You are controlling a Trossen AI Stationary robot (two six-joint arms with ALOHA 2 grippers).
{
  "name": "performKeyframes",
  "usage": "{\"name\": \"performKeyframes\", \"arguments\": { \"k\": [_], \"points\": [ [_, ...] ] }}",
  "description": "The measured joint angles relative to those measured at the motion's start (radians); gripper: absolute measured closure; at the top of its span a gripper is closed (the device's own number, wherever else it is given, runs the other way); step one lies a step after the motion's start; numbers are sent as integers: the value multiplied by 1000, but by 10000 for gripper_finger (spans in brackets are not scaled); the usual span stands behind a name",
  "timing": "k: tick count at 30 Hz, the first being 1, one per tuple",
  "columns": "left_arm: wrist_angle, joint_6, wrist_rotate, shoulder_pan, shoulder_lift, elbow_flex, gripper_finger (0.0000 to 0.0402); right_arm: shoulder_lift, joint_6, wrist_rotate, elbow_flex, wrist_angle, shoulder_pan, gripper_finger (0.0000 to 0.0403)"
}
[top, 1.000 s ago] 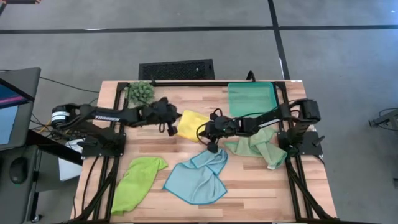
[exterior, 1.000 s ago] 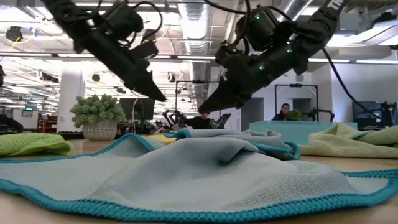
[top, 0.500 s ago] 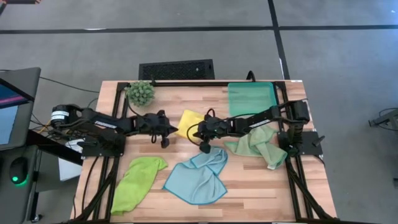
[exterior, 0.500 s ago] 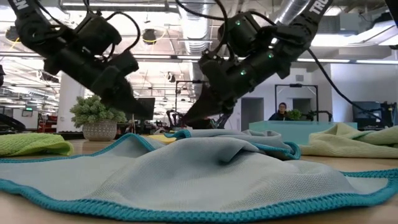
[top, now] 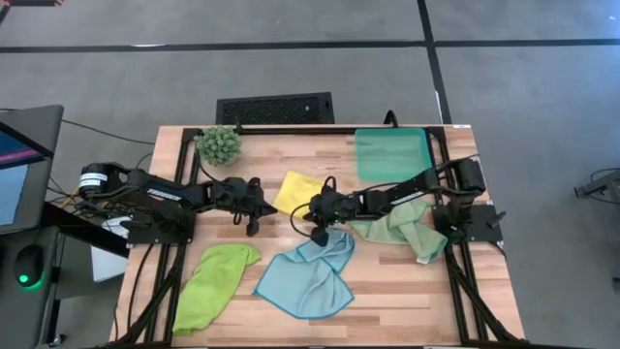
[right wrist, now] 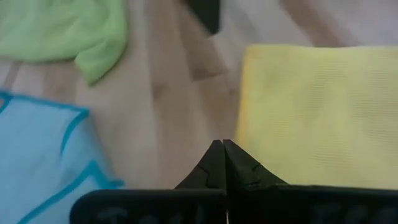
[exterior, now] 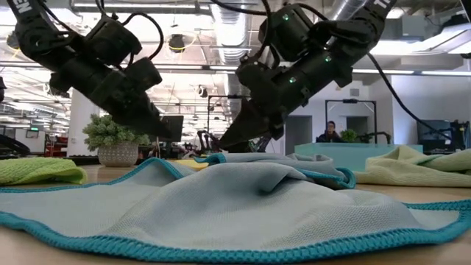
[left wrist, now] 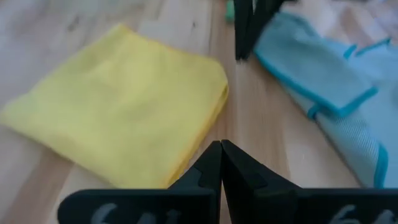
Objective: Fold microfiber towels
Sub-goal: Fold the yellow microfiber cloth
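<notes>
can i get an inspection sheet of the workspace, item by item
surface: wooden table, bare between cloths
job's things: yellow towel folded at centre; light blue towel, lime green towel, sage green towel all crumpled
clutter: teal tray, small plant
grippers: left gripper and right gripper low beside the yellow towel, jaws shut, empty
cables: black leads along both arms
surroundings: monitor at left; person seated far behind
</notes>
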State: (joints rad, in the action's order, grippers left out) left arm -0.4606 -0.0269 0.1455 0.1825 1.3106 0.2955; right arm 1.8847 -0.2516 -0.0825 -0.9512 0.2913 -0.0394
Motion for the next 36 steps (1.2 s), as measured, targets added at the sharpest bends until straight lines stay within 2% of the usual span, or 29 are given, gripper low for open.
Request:
{"name": "performKeyframes", "arguments": {
  "k": [6, 10, 12, 17, 24, 36],
  "points": [
    [49, 54, -42, 1, 0, 0, 401, 0, -55, -58, 0, 52, -13, 398],
    [-59, 118, -64, 27, 7, 6, 401, 23, -82, -86, 0, 48, 2, 399],
    [-66, 140, -59, 51, 41, 25, 401, 48, -117, -83, 0, 41, 17, 399],
    [-71, 161, 26, 109, 188, 61, 401, 112, -163, -87, 0, 69, 29, 399],
    [-92, 182, 50, 141, 320, 91, 402, 118, -194, -103, 0, 77, 29, 399],
    [-62, 220, 43, 137, 309, 92, 401, 115, -228, -80, -1, 15, 20, 399]
  ]
}}
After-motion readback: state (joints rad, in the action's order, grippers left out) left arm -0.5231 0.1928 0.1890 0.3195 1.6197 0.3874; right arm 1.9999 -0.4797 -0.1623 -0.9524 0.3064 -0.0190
